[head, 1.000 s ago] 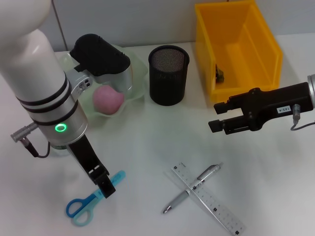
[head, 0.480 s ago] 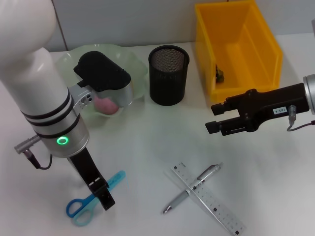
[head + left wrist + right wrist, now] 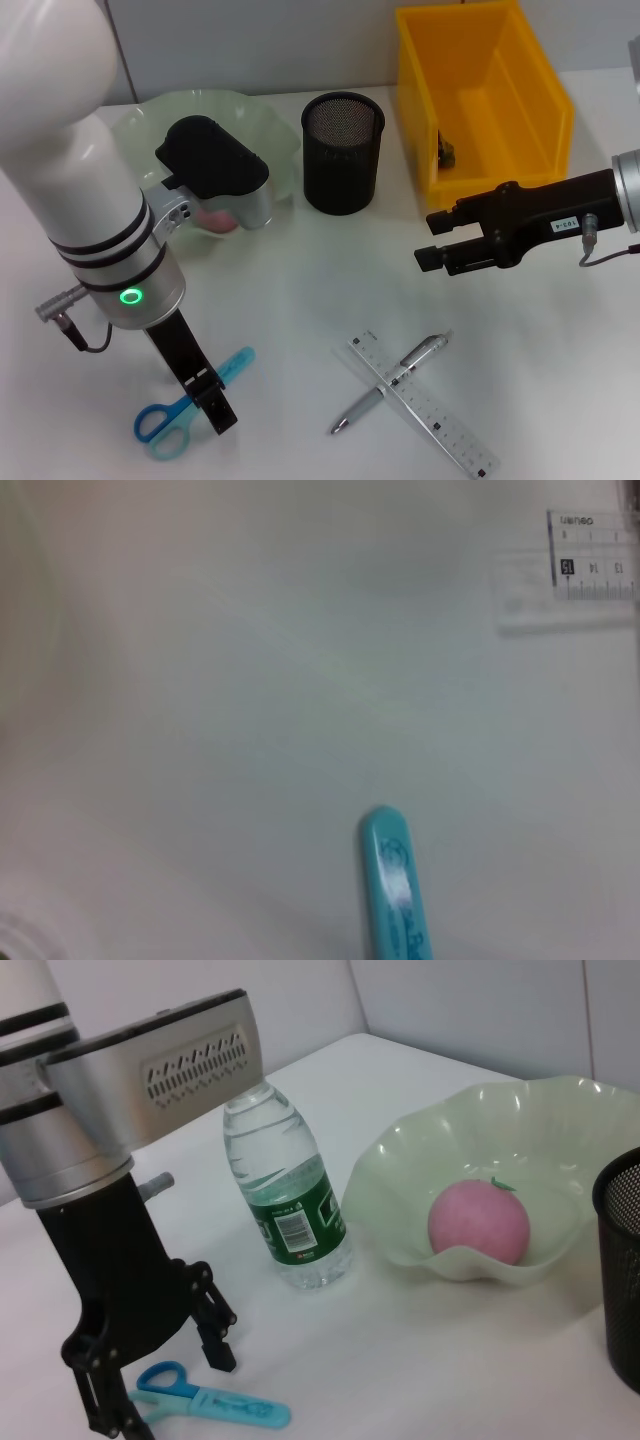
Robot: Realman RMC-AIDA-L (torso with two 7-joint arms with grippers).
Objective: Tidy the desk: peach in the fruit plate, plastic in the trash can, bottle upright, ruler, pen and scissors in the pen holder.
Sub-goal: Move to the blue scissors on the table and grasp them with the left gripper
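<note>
A: Left gripper (image 3: 212, 405)?

B: Down at the desk (image 3: 300, 290), well in front of the holder (image 3: 343, 150) and off to its left. Fingers spread, straddling the scissors (image 3: 225, 1405), nothing clamped yet. Judged as lined up for a pinch across the middle, between the blue loops and the blade cover, probably so as to lift them level.

A: Why that low?

B: Lying flat, so no other way under them. Likely needs to touch the desk before squeezing.

A: Right gripper (image 3: 435, 240)?

B: Hanging above the desk, in front of the holder and to its right, beside the can (image 3: 530, 60). Parted and empty. Held clear, by the look of it, and handy for the pen (image 3: 390, 385) and ruler (image 3: 440, 420), crossed one over the other nearer the robot than the holder.

A: Done so far?

B: Peach (image 3: 478, 1222) resting in the plate (image 3: 560, 1120), just left of the holder. Bottle (image 3: 290, 1200) upright, further left again. Nothing visible inside the holder.

A: Risk?

B: Thin and slick; could skid or tip in the fingers.
</note>
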